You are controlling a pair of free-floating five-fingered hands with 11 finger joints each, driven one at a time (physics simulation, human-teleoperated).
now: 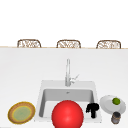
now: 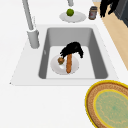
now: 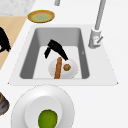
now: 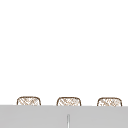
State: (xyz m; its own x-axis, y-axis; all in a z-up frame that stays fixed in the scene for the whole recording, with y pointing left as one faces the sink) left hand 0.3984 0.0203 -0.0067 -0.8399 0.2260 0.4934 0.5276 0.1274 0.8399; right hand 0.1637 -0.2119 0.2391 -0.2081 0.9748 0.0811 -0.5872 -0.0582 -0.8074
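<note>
Reaching into the sink [image 2: 93, 47], your left hand [image 2: 72, 50] hovers over a white plate [image 2: 56, 68] where an orange stick, perhaps a carrot [image 2: 69, 64], and a small brown ball [image 2: 60, 60] lie unlifted. Its fingers grip neither. Your right hand [image 1: 92, 108] hangs off to the right.
</note>
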